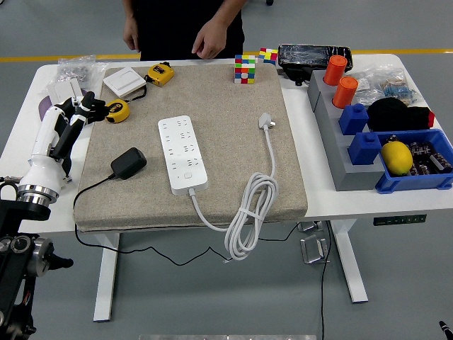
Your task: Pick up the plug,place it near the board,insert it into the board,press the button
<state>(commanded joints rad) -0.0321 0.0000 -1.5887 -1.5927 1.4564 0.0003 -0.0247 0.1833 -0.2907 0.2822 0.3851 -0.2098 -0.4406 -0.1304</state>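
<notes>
A black plug adapter (128, 162) lies on the beige mat (212, 92), left of the white power strip (182, 154); its thin black cord runs off the mat's front edge. The strip's button is near its front end. The strip's own white plug (266, 122) lies to its right, with the cable coiled at the front. My left hand (79, 108) hovers over the table's left edge, fingers relaxed and empty, well behind and left of the adapter. My right arm is out of view.
A person stands at the far side, one hand (209, 46) lowered near the mat's back edge. Two yellow tape measures (117, 110), a white box (124, 82), Rubik's cubes (245, 69) sit at the back. Bins with orange cups (345, 91) and a lemon (396, 157) stand at right.
</notes>
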